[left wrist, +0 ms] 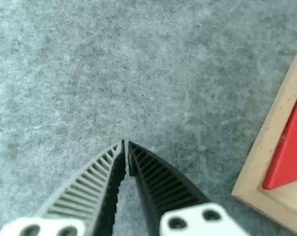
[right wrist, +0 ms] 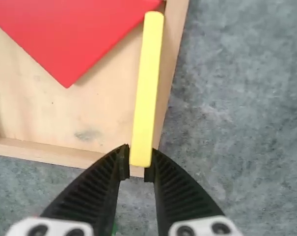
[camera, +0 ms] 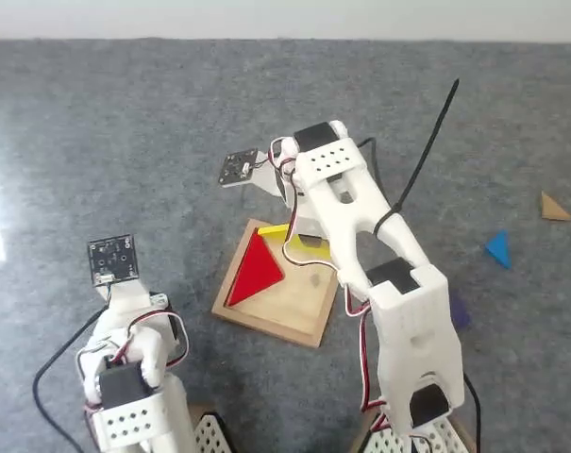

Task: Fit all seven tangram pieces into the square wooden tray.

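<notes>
The right claw (right wrist: 137, 157) pinches one end of the yellow piece (right wrist: 147, 83). The piece stands on edge, and its long axis runs straight away from the fingertips, parallel to the tray's wall. This alignment matters most for the coming move. The piece hangs just over the inner face of the far rim of the square wooden tray (camera: 266, 327), at about 12 o'clock from the tray's middle in the high view. It is neither flat on the floor nor clear of the wall. The red triangle (camera: 253, 270) lies flat in the tray, toward 9 o'clock. Bare wood shows between it and the yellow piece, so seating the piece probably means shifting it inward toward the red one and laying it over. I judge a catch on the rim to be the main risk. The right arm reaches from the 6 o'clock edge of the high view across the tray's 3 o'clock side, with its wrist bent down over the far rim. The left claw (left wrist: 126, 145) is pressed together on nothing. It points at the grey surface (camera: 125, 123) just off a tray corner, at about 8 o'clock from the tray. A blue triangle (camera: 497, 248) waits at 3 o'clock, well apart from the tray, and a tan triangle (camera: 552, 208) waits at 2 o'clock. Both lie nearer the right arm.
</notes>
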`<state>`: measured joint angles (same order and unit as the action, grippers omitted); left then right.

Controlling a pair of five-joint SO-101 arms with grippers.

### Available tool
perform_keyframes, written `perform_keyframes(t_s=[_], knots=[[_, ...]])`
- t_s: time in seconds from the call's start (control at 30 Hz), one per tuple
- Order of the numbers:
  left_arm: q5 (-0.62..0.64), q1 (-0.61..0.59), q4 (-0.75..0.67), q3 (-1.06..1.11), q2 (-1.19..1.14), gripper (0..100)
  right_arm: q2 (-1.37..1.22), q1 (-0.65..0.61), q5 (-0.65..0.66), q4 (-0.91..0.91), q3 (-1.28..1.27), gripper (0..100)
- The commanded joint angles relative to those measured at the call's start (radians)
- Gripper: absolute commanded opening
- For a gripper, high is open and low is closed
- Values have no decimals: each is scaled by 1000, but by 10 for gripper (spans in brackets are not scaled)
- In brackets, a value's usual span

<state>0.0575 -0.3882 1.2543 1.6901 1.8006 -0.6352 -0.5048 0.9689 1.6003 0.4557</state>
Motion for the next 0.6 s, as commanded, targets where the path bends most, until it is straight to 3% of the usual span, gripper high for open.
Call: perform_keyframes(t_s=[0.0, 0.37, 0.57], knots=[[-5, -5, 8, -7, 17, 13, -4, -4, 8, 8, 38, 6], [-5, -5, 8, -7, 17, 13, -10, -8, 5, 15, 37, 7], [-5, -5, 8, -7, 17, 13, -122, -24, -78, -27, 43, 7]])
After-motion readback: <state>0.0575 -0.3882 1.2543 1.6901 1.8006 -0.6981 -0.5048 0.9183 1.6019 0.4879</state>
